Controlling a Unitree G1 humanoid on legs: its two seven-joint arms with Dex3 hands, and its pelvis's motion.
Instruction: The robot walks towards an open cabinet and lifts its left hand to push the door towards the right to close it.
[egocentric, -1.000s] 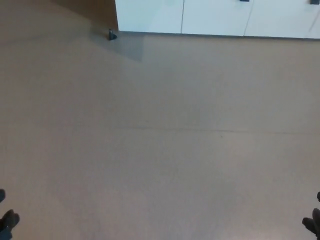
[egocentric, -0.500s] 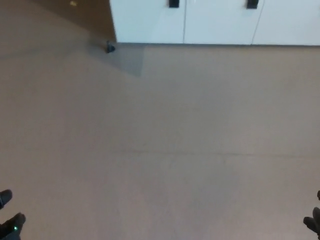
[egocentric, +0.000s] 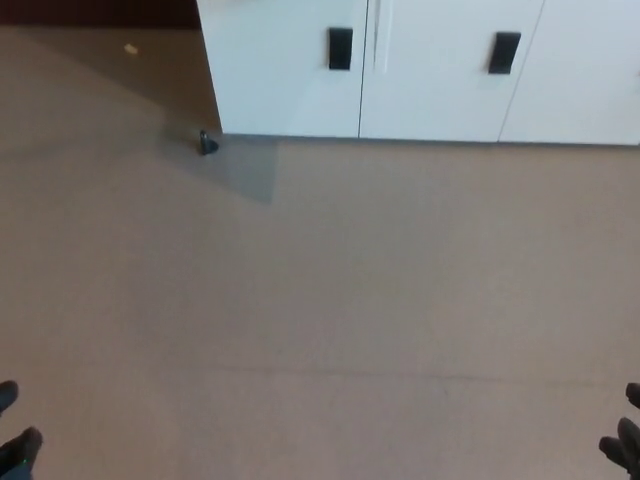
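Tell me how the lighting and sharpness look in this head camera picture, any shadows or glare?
Head view: soft, even light, no hard glare; the white cabinet doors are bright but their black handles stay readable. A faint grey shadow wedge falls on the brown floor beside the small dark doorstop. The whole picture is slightly soft, and both hands at the bottom corners are cut off.

Black left hand (egocentric: 15, 450), black right hand (egocentric: 624, 448), thick rounded fingers (egocentric: 28, 438)

Bare tan floor (egocentric: 330, 300), small dark doorstop (egocentric: 206, 143) near top left.
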